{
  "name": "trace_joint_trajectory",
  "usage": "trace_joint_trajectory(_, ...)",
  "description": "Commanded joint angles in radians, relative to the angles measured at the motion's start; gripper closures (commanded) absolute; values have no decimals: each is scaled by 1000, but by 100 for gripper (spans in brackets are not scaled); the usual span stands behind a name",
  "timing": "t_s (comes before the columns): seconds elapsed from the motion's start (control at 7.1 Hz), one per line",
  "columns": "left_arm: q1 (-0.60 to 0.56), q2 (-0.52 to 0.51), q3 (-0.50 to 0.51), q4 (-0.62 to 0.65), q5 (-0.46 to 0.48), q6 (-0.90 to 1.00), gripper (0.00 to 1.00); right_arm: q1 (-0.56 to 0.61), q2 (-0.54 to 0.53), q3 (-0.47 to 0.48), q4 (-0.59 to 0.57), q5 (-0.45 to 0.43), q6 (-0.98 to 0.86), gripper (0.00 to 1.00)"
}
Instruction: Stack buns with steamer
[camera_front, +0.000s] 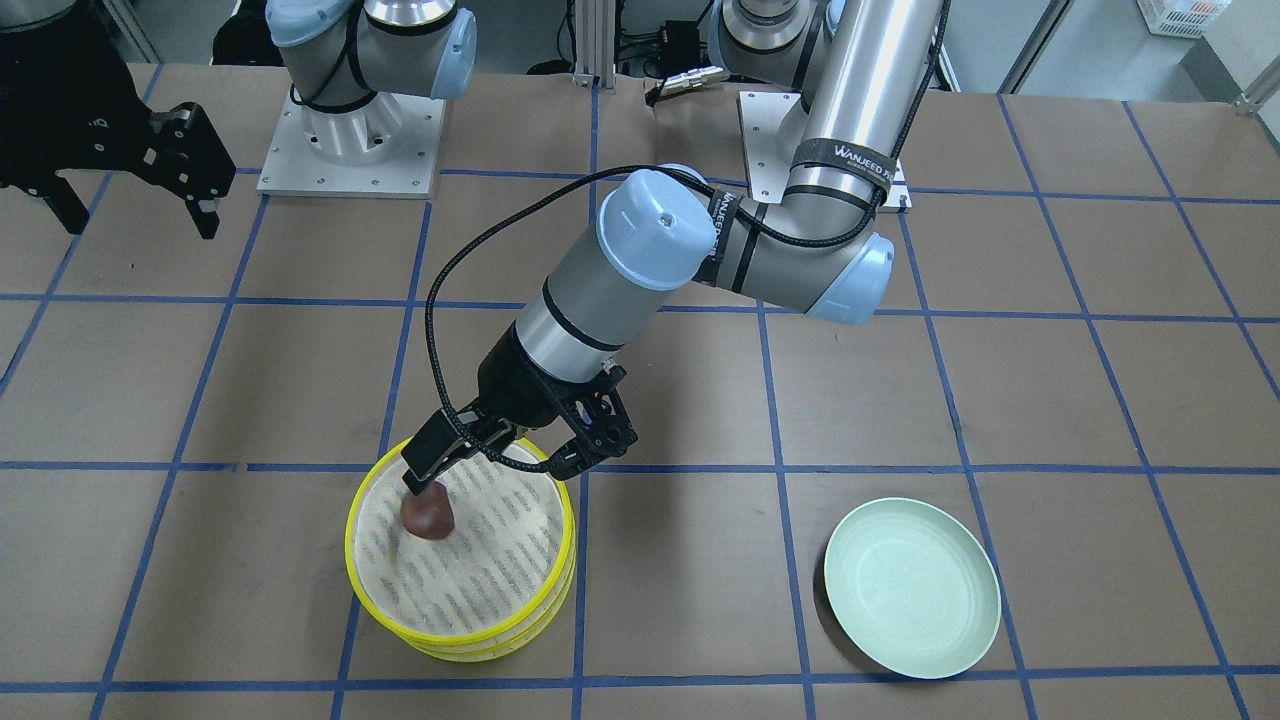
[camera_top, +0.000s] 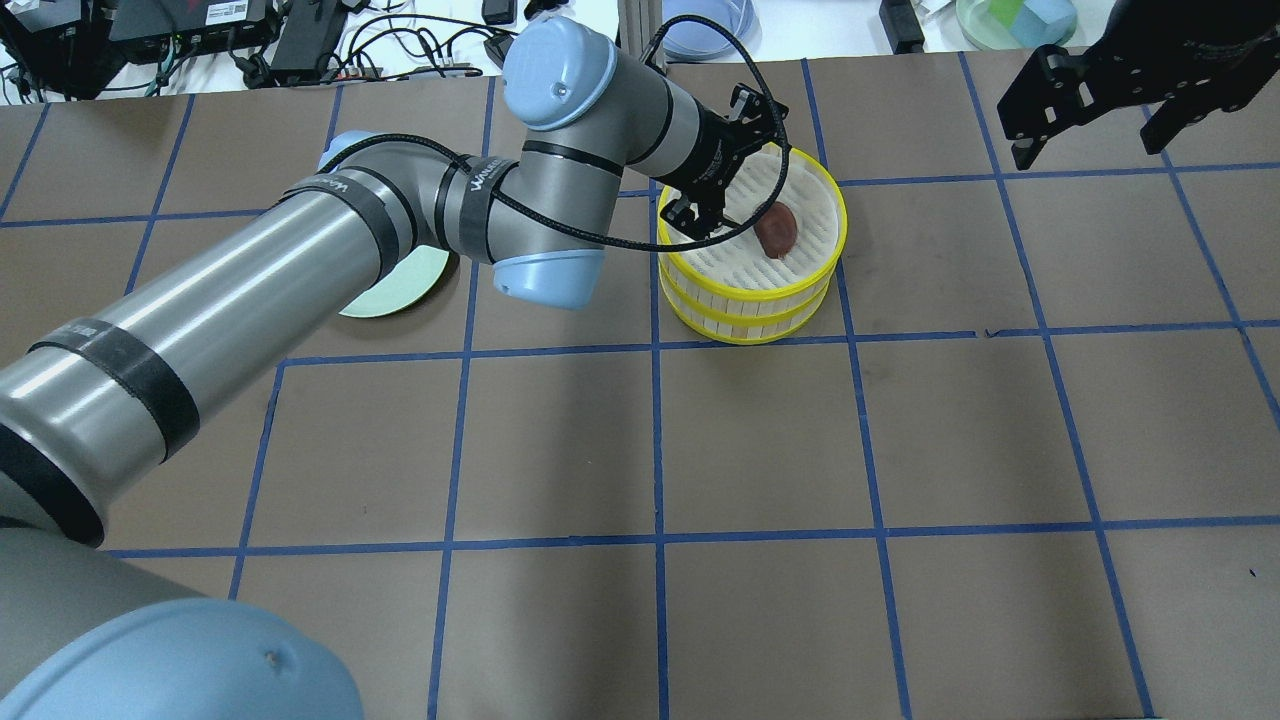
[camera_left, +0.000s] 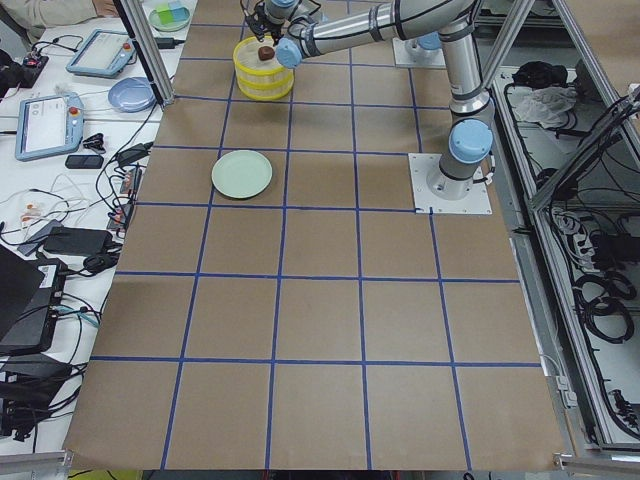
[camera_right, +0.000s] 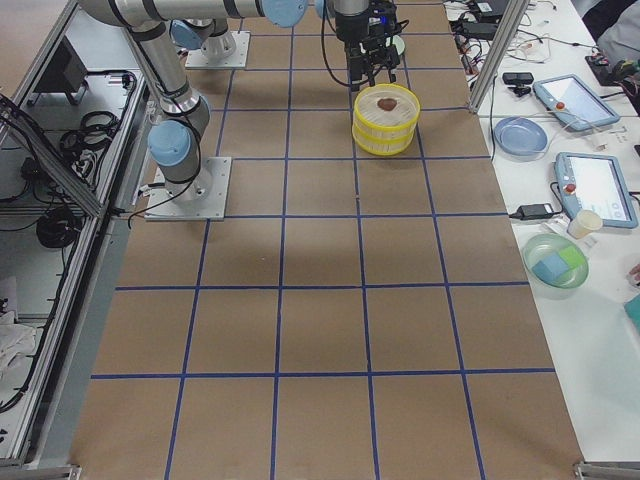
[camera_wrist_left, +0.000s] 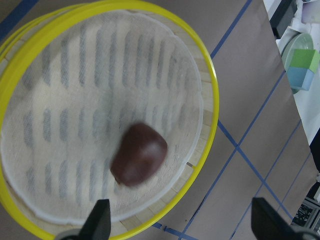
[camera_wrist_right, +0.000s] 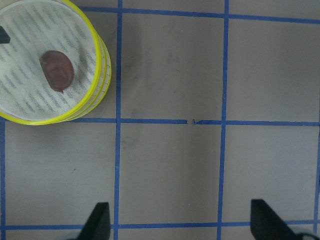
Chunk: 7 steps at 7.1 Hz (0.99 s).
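Observation:
The dark reddish-brown bun (camera_front: 428, 515) lies on the white cloth liner of the top tier of the yellow-rimmed steamer (camera_front: 560, 570). It also shows in the overhead view (camera_top: 776, 228), the left wrist view (camera_wrist_left: 139, 154) and the right wrist view (camera_wrist_right: 56, 70). My left gripper (camera_front: 500, 460) hangs open just above the steamer's robot-side edge, with the bun in front of its spread fingers and not held. My right gripper (camera_top: 1088, 140) is open and empty, high and off to the side. The cream-white bun is not in view.
An empty pale green plate (camera_front: 912, 587) lies on the brown paper table on my left, partly under the left arm's elbow in the overhead view (camera_top: 400, 290). The steamer (camera_top: 745, 310) is a stack of two or three tiers. Side benches hold tablets and dishes.

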Motion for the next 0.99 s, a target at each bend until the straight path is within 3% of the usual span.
trace_joint_trajectory(0.0,13,7,8,2,15,27,0,8,0,0,0,0,28,0)
trace_joint_trajectory(0.28,117,48,2,-77,38,343,0,87,-2,-2,0,-7,110,0)
trace_joint_trajectory(0.56,212,140,9,-342,61,641,0,217,-6,-2,3,-15,260,0)
trace_joint_trajectory(0.7,260,195,15,-504,133,796,0,273,-6,0,3,-18,287,0)
trace_joint_trajectory(0.85,306,246,17,-580,200,890,0,281,-3,2,-1,-6,263,0)
